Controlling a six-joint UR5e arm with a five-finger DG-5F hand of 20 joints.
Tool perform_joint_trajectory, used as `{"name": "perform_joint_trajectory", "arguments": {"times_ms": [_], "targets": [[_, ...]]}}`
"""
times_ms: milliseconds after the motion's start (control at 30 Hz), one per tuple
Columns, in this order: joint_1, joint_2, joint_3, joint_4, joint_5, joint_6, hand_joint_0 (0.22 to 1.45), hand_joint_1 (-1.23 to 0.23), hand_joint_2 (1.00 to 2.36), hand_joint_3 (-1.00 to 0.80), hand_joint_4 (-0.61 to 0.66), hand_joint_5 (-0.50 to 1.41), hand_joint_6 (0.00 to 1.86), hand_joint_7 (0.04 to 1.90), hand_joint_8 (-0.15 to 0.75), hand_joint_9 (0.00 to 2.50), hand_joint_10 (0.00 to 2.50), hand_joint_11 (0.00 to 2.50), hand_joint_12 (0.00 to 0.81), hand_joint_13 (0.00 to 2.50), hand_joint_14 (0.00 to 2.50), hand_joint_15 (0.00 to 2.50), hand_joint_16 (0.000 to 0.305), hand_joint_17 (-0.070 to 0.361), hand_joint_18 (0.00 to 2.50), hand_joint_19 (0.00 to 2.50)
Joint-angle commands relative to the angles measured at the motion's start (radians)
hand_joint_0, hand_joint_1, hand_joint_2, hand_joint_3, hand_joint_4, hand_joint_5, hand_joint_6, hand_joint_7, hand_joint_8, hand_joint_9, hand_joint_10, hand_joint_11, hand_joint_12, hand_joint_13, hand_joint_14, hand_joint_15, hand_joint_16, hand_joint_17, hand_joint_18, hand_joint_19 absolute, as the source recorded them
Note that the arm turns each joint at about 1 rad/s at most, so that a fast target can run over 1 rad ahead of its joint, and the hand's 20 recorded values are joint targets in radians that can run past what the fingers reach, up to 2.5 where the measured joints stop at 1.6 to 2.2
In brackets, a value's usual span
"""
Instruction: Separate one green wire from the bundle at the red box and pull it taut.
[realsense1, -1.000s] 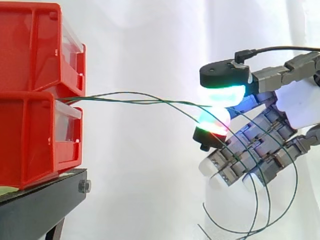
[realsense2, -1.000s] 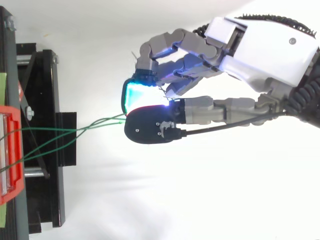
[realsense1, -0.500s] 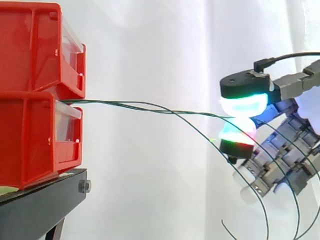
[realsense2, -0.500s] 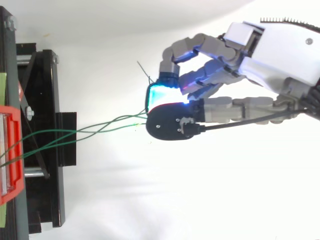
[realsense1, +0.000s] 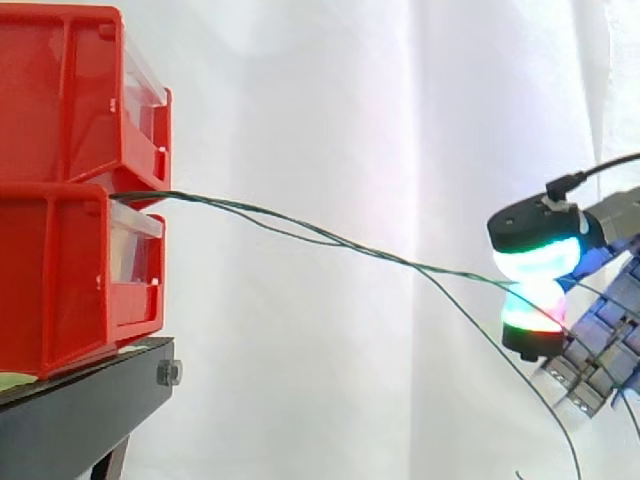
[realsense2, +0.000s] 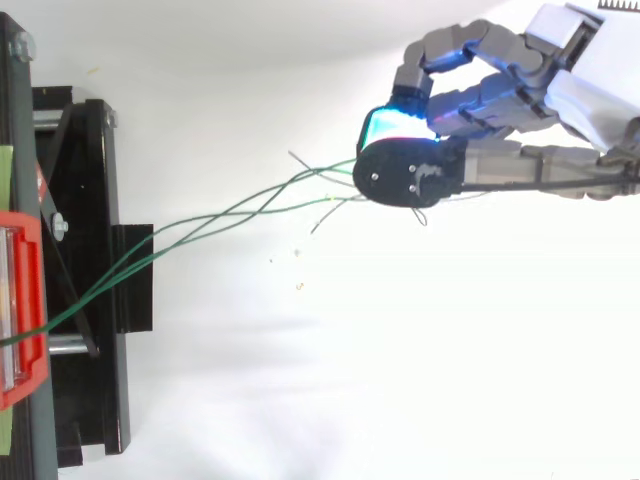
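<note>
Our fingers (realsense1: 540, 262) pinch one green wire (realsense1: 330, 240) of the bundle (realsense2: 200, 225). We fear its twisted neighbours drag along, or the pinch slips.

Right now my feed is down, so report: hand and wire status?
Hand shut on thin green wire, pinched between glowing pads. Wire nearly straight from red plastic box. Loose wires trail alongside.

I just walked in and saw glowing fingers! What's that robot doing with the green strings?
A robot hand is pinching thin green wires between its glowing pads. The wires come out between the red bins and stretch across to the hand in a sloping, almost straight line. One wire hangs loose below the pinch.
</note>
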Motion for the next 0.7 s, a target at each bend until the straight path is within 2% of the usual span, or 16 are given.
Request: {"name": "perform_joint_trajectory", "arguments": {"times_ms": [0,33,100,233,267,300,333,367,433,467,533,567,667], "targets": [[0.000,0.000,-0.033,0.001,0.016,0.002,0.62,-0.73,1.02,-0.13,0.04,-0.15,0.88,1.19,0.279,0.73,0.01,0.29,0.358,0.71,0.01,0.26,0.051,0.115,0.69,0.45],[0.000,0.000,-0.056,0.006,0.011,0.010,0.62,-0.73,1.03,-0.13,0.04,-0.15,0.88,1.19,0.280,0.74,0.01,0.31,0.359,0.72,0.01,0.26,0.051,0.115,0.69,0.46],[0.000,0.000,-0.064,0.018,0.010,0.010,0.62,-0.73,1.03,-0.14,0.05,-0.15,0.88,1.19,0.280,0.75,0.01,0.32,0.360,0.72,0.01,0.27,0.051,0.115,0.69,0.46],[0.000,0.002,-0.064,0.056,-0.010,0.008,0.62,-0.73,1.02,-0.14,0.06,-0.15,0.88,1.18,0.283,0.79,0.02,0.36,0.360,0.74,0.01,0.28,0.052,0.117,0.70,0.47],[0.005,0.002,-0.059,0.062,-0.019,0.003,0.62,-0.73,1.03,-0.14,0.06,-0.15,0.88,1.18,0.281,0.82,0.02,0.39,0.362,0.74,0.01,0.28,0.052,0.117,0.70,0.47],[0.007,0.003,-0.051,0.061,-0.015,0.000,0.62,-0.73,1.02,-0.14,0.06,-0.15,0.88,1.18,0.284,0.85,0.02,0.43,0.362,0.75,0.01,0.29,0.052,0.118,0.71,0.47],[0.013,0.006,-0.030,0.045,-0.002,-0.010,0.61,-0.73,1.03,-0.14,0.06,-0.15,0.88,1.18,0.283,0.85,0.02,0.44,0.367,0.76,0.01,0.30,0.052,0.118,0.71,0.48],[0.023,0.006,0.004,-0.025,0.056,-0.036,0.61,-0.73,1.03,-0.14,0.06,-0.15,0.88,1.18,0.285,0.86,0.02,0.44,0.368,0.76,0.01,0.30,0.052,0.118,0.71,0.48],[0.028,0.006,0.025,-0.085,0.116,-0.043,0.62,-0.73,1.02,-0.15,0.06,-0.15,0.88,1.18,0.288,0.87,0.02,0.47,0.368,0.77,0.01,0.31,0.053,0.119,0.71,0.48],[0.031,0.006,0.038,-0.126,0.166,-0.050,0.62,-0.73,1.02,-0.15,0.06,-0.15,0.88,1.18,0.286,0.88,0.02,0.49,0.371,0.77,0.01,0.31,0.053,0.119,0.71,0.49],[0.037,0.006,0.041,-0.162,0.226,-0.041,0.62,-0.72,1.03,-0.15,0.06,-0.15,0.88,1.18,0.286,0.94,0.02,0.61,0.370,0.79,0.01,0.34,0.053,0.120,0.72,0.49],[0.042,0.006,0.041,-0.160,0.240,-0.038,0.62,-0.72,1.03,-0.15,0.06,-0.15,0.88,1.18,0.287,0.96,0.02,0.66,0.371,0.80,0.01,0.35,0.053,0.120,0.72,0.49],[0.051,0.006,0.041,-0.149,0.231,-0.040,0.62,-0.72,1.03,-0.15,0.07,-0.15,0.88,1.18,0.291,0.99,0.02,0.74,0.368,0.81,0.02,0.38,0.054,0.120,0.72,0.50]]}}
